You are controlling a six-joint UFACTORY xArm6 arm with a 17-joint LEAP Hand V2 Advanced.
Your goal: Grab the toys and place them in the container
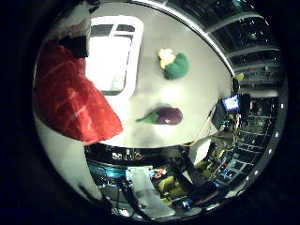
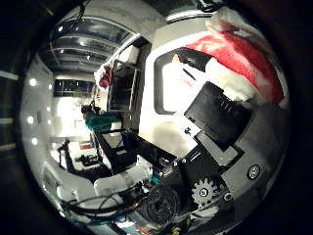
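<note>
In the little finger side palm view, a purple eggplant toy (image 1: 164, 116) lies on the pale table (image 1: 197, 94). A green and yellow toy (image 1: 172, 63) lies a little away from it on the same table. A white container (image 1: 112, 52) stands on the table beyond them. The toys look small, so the palm is well above the table. In the thumb side palm view, black and geared parts of my hand (image 2: 210, 147) fill the near side, with the white container (image 2: 181, 83) behind them.
A large red thing with pale stripes (image 1: 70, 94) is right up against my hand, and it also appears in the thumb side palm view (image 2: 240, 54). Past the table edge (image 1: 141, 148) are shelves, a screen (image 1: 231, 102) and room clutter.
</note>
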